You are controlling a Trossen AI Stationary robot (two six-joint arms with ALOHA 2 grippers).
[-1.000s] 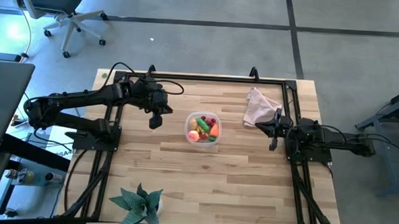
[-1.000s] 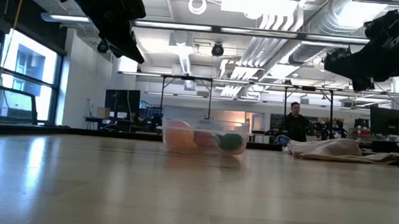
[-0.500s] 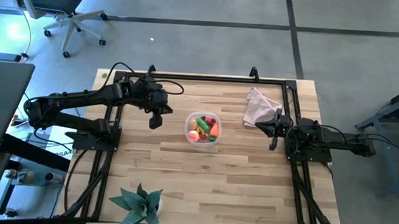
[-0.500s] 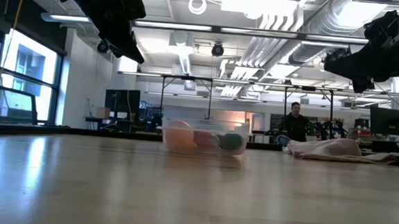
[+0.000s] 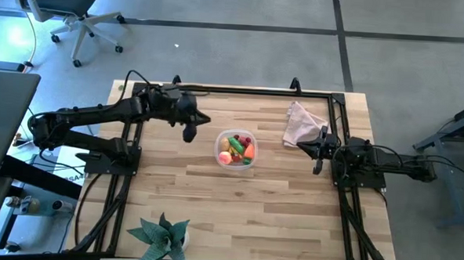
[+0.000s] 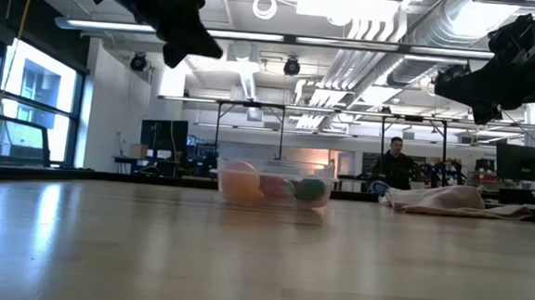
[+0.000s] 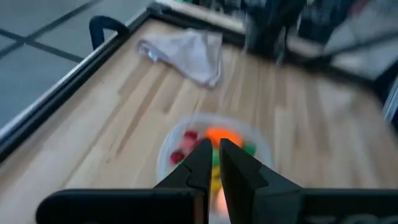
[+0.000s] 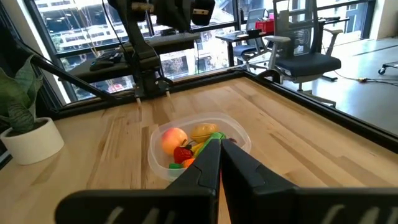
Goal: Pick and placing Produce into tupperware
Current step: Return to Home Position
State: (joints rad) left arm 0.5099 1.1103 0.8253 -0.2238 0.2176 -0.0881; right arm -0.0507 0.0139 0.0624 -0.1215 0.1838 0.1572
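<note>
The clear tupperware [image 5: 236, 150] stands on the wooden table near its middle, filled with produce: a peach-coloured round piece, an orange carrot, red and green pieces. It also shows in the low view [image 6: 274, 184], the left wrist view [image 7: 211, 152] and the right wrist view [image 8: 198, 147]. My left gripper [image 5: 189, 134] is shut and empty, in the air left of the tupperware. My right gripper [image 5: 318, 167] is shut and empty, raised at the table's right side.
A pinkish-beige cloth [image 5: 301, 123] lies at the far right of the table. A green fake plant [image 5: 161, 238] in a white pot stands at the near edge. A black frame [image 5: 234, 90] runs round the table. An office chair [image 5: 72, 13] stands beyond the far left corner.
My left gripper has swung up and toward the table's far edge, turning so that it now points toward the tupperware and the right side. The tupperware and the right arm have kept still.
</note>
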